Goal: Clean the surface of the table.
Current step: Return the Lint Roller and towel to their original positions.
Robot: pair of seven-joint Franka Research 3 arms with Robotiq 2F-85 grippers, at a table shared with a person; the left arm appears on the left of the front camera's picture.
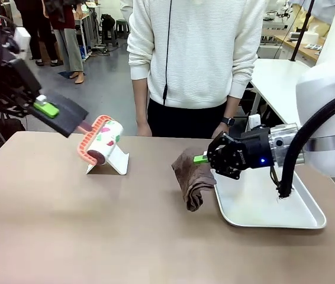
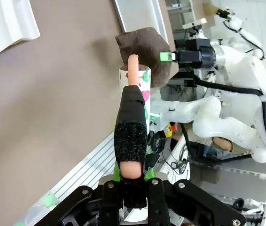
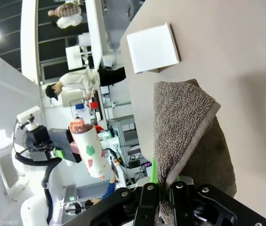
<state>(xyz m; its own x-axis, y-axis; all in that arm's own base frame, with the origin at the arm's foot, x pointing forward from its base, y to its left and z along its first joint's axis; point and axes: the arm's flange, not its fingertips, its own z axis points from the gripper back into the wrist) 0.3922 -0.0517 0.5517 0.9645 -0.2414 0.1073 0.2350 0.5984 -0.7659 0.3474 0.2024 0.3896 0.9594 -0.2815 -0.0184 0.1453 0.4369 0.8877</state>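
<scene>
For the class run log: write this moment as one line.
left gripper: shut on lint roller, lifted | right gripper: shut on brown towel | table: wiping not begun

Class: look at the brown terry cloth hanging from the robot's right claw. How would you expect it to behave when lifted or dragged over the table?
The brown terry cloth droops in folds from the right claw, so it is probably floppy. Its looped pile looks rough, likely gripping rather than sliding on the tan-brown table. It probably will not roll or tip.
</scene>
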